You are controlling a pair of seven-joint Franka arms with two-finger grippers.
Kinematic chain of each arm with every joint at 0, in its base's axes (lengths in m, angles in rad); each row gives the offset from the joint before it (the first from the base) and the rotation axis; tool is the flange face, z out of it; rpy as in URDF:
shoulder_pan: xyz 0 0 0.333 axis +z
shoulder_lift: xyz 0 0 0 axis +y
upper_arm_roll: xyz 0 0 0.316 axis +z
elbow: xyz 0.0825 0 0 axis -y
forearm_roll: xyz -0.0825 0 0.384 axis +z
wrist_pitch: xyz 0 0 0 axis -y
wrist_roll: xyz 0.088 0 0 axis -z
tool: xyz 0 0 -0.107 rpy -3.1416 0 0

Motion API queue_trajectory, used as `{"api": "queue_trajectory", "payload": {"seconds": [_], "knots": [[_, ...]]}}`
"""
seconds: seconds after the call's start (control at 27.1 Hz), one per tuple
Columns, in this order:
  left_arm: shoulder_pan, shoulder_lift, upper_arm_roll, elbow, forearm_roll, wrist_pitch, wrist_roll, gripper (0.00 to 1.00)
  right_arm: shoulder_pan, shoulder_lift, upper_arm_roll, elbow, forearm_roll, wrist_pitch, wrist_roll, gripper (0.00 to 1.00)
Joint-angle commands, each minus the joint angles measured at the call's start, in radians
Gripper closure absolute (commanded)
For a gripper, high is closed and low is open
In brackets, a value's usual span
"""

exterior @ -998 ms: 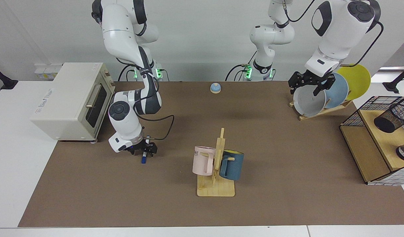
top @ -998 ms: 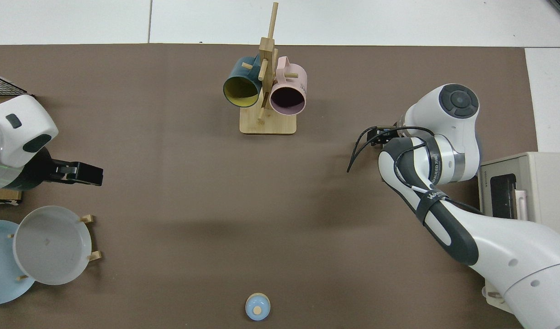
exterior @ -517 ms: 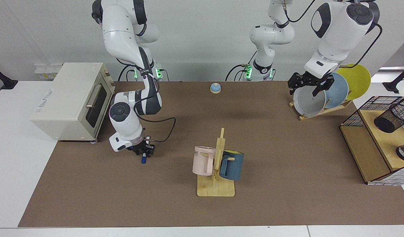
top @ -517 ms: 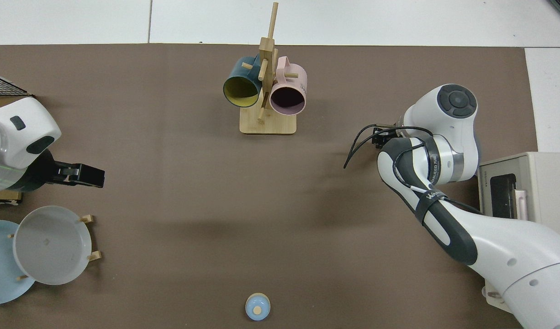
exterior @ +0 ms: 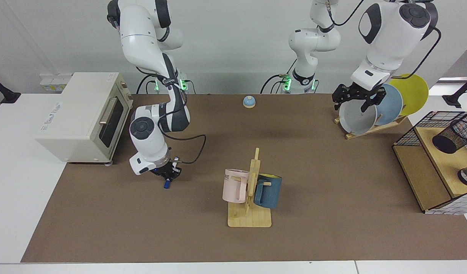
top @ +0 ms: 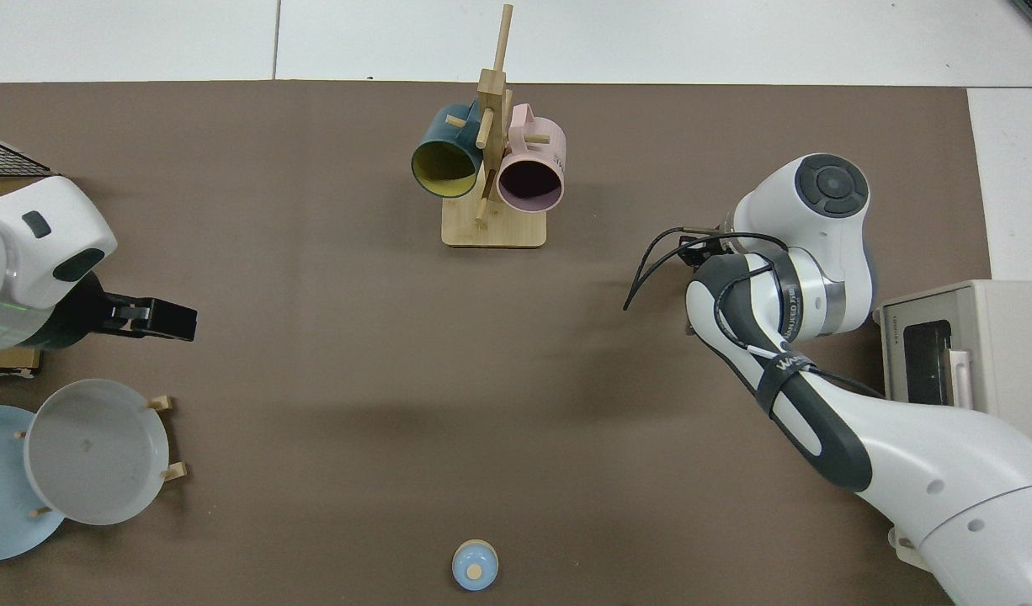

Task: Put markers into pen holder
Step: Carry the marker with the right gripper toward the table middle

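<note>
Just in front of the boxy cream toaster oven (exterior: 83, 116), the right gripper (exterior: 167, 178) is clamped on the slim marker (exterior: 167, 184), which hangs upright with its blue end just above the matte brown mat (exterior: 142, 228). Far across the table from the oven, the black wire-mesh pen holder (exterior: 455, 135) lies tilted on a wooden shelf. The left gripper (exterior: 354, 99) waits above the round grey plate (exterior: 357, 118), its black fingers apart.
</note>
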Motion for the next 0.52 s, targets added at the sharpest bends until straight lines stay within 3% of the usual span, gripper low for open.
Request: {"api": "queue_trajectory", "payload": {"seconds": [0.0,0.22,0.48], "knots": [[0.000,-0.027,-0.001,-0.031,-0.013,0.038,0.011,0.00,0.003,-0.001,0.013,0.039,0.003,-0.025,0.057,1.00],[0.000,-0.025,-0.001,-0.011,-0.013,0.053,0.011,0.00,0.038,-0.029,0.013,0.059,0.006,-0.087,0.076,1.00],[-0.001,-0.030,-0.005,-0.001,-0.011,0.058,0.002,0.00,0.044,-0.081,0.017,0.146,0.007,-0.256,0.151,1.00]]}}
